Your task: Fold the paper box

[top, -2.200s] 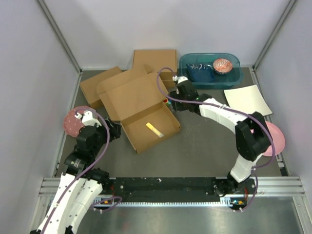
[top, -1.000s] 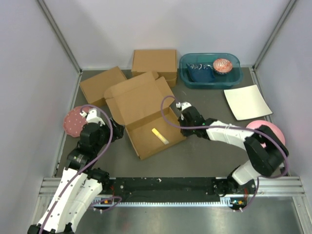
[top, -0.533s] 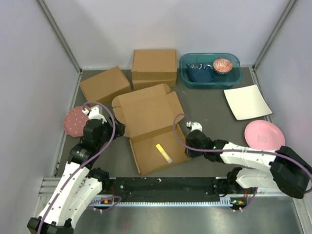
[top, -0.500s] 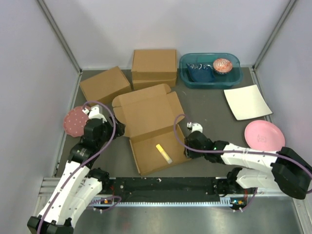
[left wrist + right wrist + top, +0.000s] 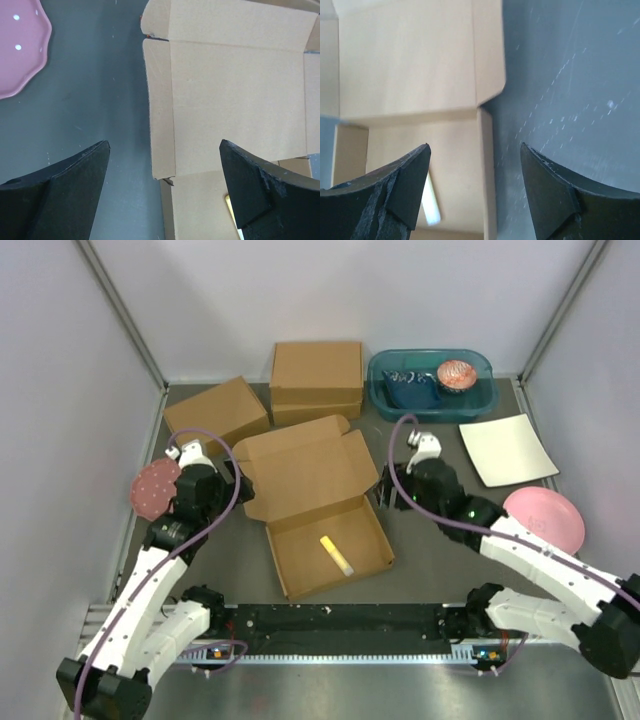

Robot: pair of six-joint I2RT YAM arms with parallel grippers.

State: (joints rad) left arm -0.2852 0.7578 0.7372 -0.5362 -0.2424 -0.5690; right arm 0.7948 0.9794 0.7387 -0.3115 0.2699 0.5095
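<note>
A: Paper box, plain brown corrugated cardboard mailer [image 5: 300, 468]: centre of dark grey table [image 5: 430, 560], lid open flat, tray nearer. Contents?
B: One yellow stick [image 5: 336, 554], partly hidden in wrist views. Both released: left gripper [image 5: 165, 150] left of lid, right gripper [image 5: 475, 150] right.

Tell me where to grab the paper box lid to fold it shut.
Probably the lid's left side flap, approached from the left by the open left gripper. The paper box lies open, lid flat behind the tray; that flap's free edge borders bare table, directly under that gripper.
</note>
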